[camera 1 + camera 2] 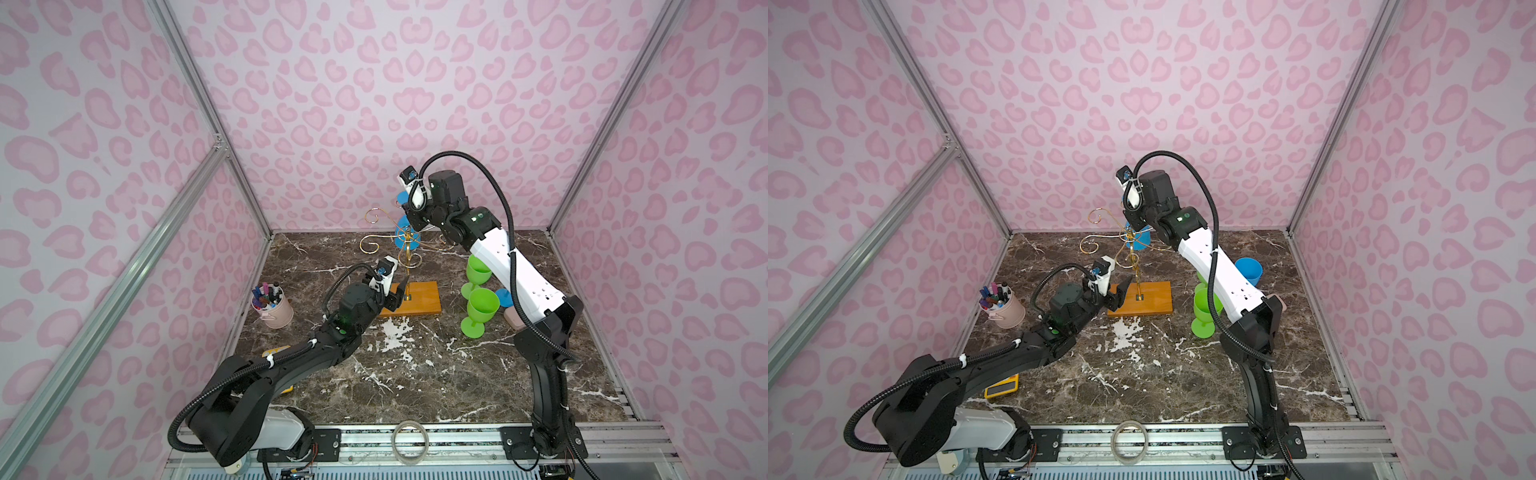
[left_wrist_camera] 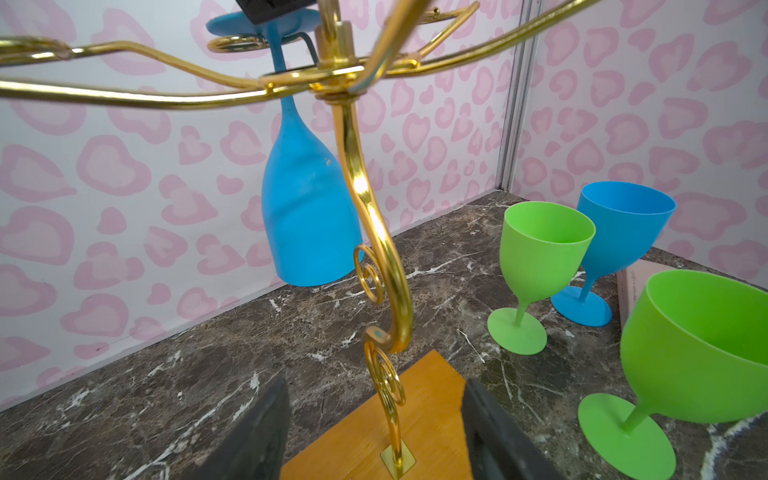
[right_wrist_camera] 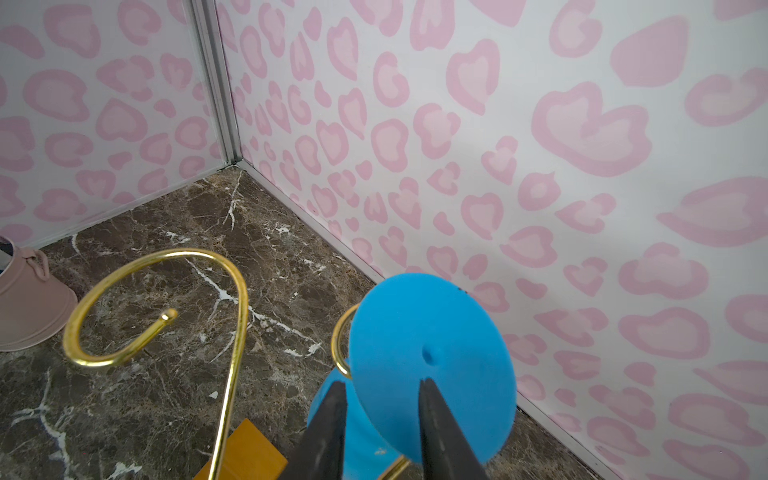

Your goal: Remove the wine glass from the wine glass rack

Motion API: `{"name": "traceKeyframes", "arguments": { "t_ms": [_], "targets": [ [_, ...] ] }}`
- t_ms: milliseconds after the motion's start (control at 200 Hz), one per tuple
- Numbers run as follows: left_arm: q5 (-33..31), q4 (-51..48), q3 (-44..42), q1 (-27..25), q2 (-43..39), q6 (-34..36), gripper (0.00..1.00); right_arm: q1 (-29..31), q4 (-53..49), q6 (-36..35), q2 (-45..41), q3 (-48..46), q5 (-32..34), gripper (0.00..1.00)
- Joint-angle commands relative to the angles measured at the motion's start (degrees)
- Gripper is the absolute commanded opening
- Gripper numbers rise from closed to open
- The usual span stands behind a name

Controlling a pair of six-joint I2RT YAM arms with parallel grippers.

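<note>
- Black fingers (image 3: 324, 428) of the right gripper (image 3: 381, 382) are nearest the right wrist camera. They stand apart at either side of the round foot of a blue plastic wine glass (image 3: 432, 332). Whether they pinch it I cannot tell.
- The glass hangs upside down, its foot caught in a curled arm at the top of the gold wire wine glass rack (image 2: 357, 178). Its bowl dangles below the right gripper, just behind the slim post.
- The left gripper (image 2: 376, 382) hovers beside that post, well above its foot, with its jaws wide apart. The rack's orange-brown wooden base (image 1: 419, 303) lies well below them.
- Two upright lime-green plastic goblets (image 2: 540, 249) (image 2: 698, 353) and one upright blue goblet (image 2: 623, 224) stand beyond the base's far end from the left gripper. They are under the right forearm.
- A pink pot of markers (image 1: 274, 309) stands on the left gripper's outer side, near the left wall.
- A clear roll of tape (image 1: 410, 444) lies on the front metal rail, well apart from both grippers.
- Everything else rests on the dark brown marbled tabletop (image 1: 415, 374).
</note>
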Motion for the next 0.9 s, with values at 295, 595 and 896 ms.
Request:
{"name": "traceKeyframes", "arguments": {
  "t_ms": [295, 595, 896],
  "targets": [
    [-0.4, -0.3, 0.9, 0.1, -0.5, 0.3, 0.67, 0.1, 1.7, 0.6, 2.9, 3.2, 1.1, 0.73],
    [-0.4, -0.2, 0.8, 0.1, -0.7, 0.2, 0.67, 0.0, 0.5, 0.8, 4.9, 6.0, 1.1, 0.47],
    [-0.4, -0.1, 0.9, 0.0, -0.1, 0.1, 0.67, 0.1, 0.4, 0.6, 4.3, 5.9, 1.2, 0.36]
  ]
}}
